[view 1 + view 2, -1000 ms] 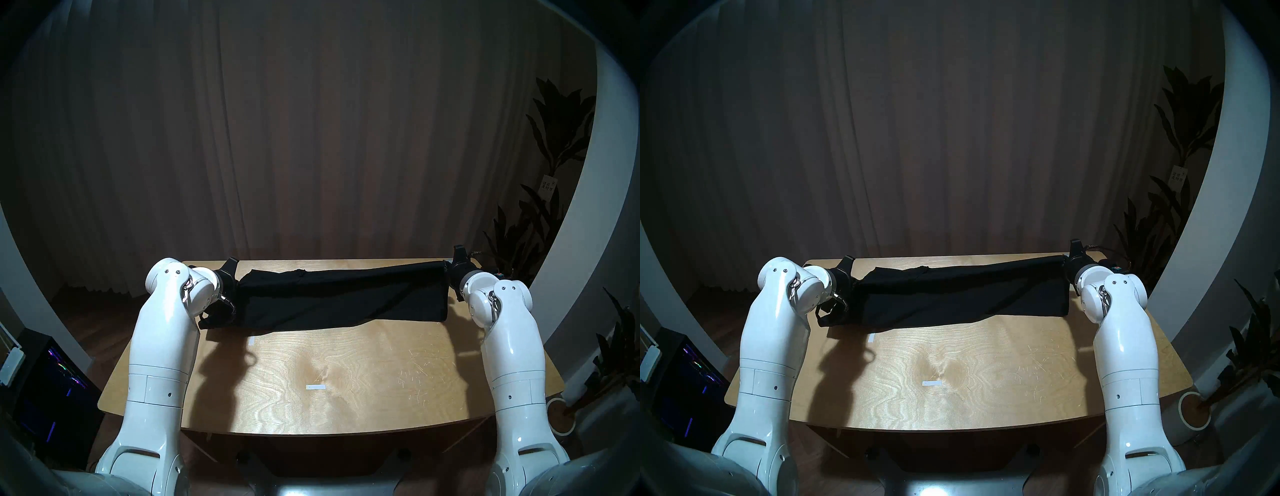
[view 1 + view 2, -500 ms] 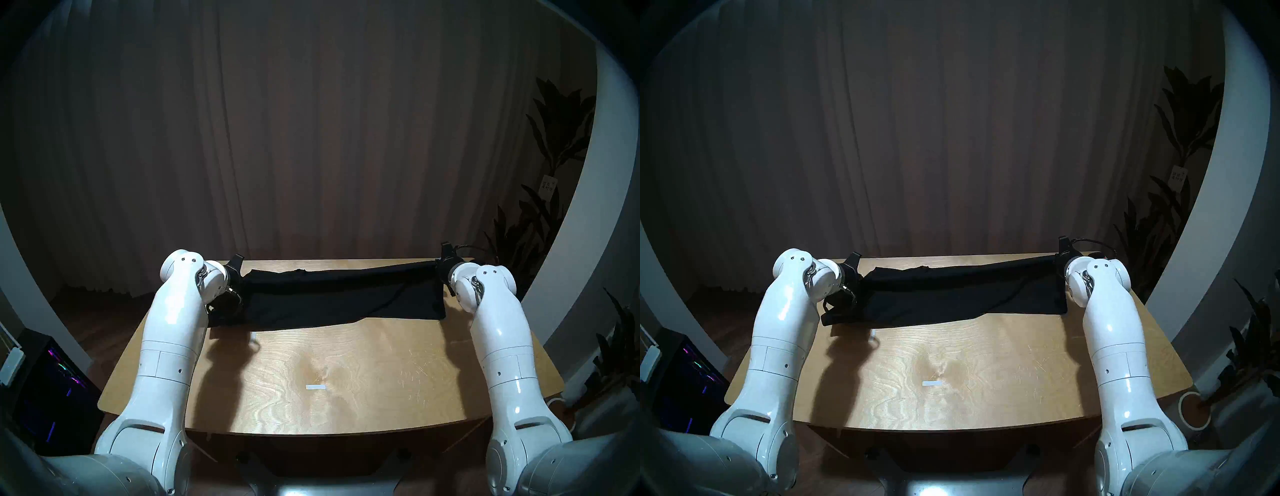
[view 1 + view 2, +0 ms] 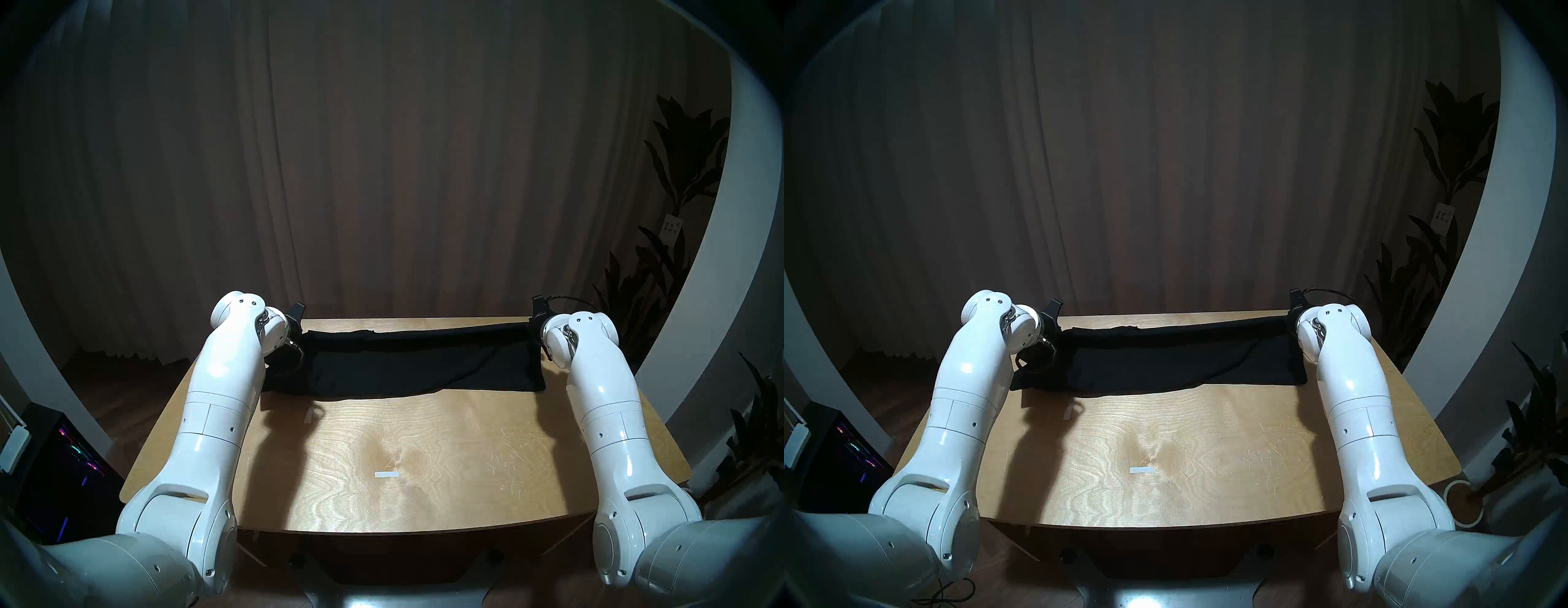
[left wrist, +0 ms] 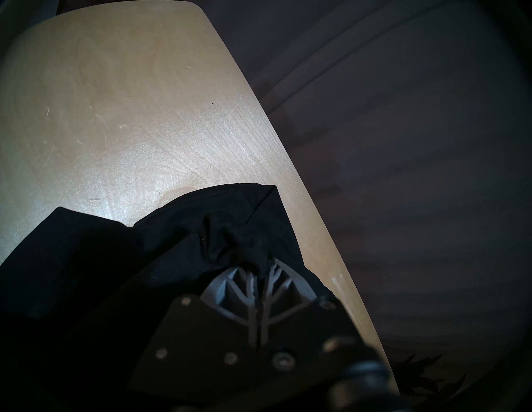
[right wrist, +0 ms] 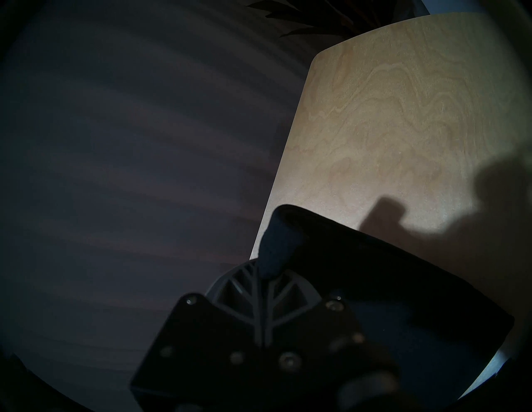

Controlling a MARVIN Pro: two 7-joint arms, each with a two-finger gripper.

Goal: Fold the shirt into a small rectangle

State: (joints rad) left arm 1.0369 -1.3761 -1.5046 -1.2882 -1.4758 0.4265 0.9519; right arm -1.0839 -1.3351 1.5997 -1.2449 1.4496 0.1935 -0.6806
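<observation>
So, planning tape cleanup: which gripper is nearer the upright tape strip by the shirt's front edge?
Left. The left gripper sits just beyond the tape strip; the right gripper is across the table.

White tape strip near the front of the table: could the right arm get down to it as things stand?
Probably not yet: the right gripper is shut on the shirt at the far edge. The path to the tape strip over the bare table looks free.

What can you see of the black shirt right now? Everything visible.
The shirt is plain black soft fabric, stretched into a long band across the far part of the wooden table. Its far edge is held by both arms: left end effector and right end effector are each shut on a bunched end. The near part lies wrinkled on the tabletop, its near edge uneven. No tag shows.
</observation>
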